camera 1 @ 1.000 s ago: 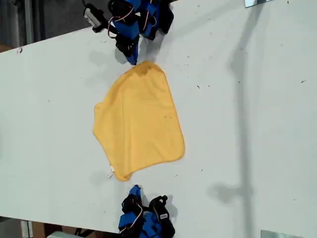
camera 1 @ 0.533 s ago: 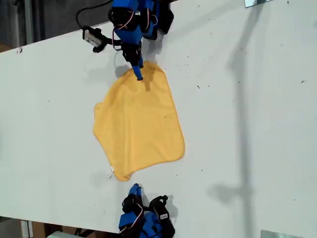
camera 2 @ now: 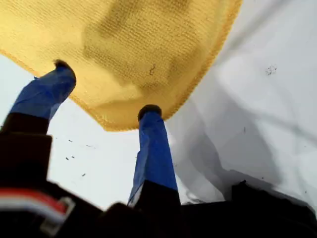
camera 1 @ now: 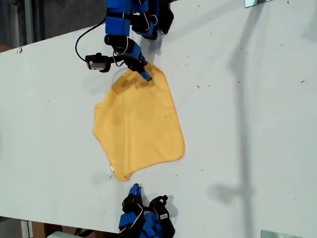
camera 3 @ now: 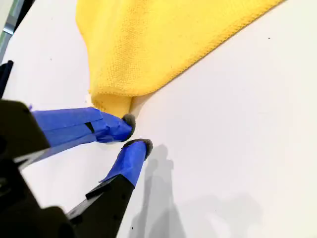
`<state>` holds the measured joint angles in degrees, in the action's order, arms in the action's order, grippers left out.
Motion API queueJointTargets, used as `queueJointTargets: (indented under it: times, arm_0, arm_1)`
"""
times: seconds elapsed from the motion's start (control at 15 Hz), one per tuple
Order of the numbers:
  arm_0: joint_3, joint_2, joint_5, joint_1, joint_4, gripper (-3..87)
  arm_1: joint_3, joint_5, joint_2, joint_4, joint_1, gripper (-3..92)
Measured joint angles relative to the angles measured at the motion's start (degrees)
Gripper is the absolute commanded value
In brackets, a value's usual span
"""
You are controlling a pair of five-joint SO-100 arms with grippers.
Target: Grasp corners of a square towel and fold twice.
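Soft, light towel [camera 1: 138, 121]: take it by the hemmed corners.
My first hand [camera 2: 106, 89] straddles one corner, released; my second hand [camera 3: 134, 133], nearly clenched, empty, sits beside another on the tabletop [camera 1: 247, 99].

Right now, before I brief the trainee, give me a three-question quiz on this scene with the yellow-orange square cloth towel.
1. True or false: my first gripper is shut on the yellow-orange cloth towel.
2. The towel lies on: A) the flat white table; B) a tray; C) a basket.
3. Fill in: the small white tag is at the towel corner nearest my ___ gripper.
Key: 1 false, its jaws stand open over a rounded corner; 2 A; 3 second, meaning my second gripper.
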<state>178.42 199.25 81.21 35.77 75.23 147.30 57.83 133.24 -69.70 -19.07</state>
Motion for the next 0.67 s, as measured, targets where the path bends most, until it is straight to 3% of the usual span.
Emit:
queueJointTargets:
  times: [0.33, 0.67]
  arm_0:
    - [0.0, 0.0, 0.0, -0.4, 0.0, 5.7]
    - [0.0, 0.0, 0.0, -0.4, 0.0, 5.7]
  arm_1:
    - [2.1, 0.3, 0.8, 1.9, -5.0, 28.7]
    - [7.6, 11.7, 10.5, -2.5, -3.7, 28.7]
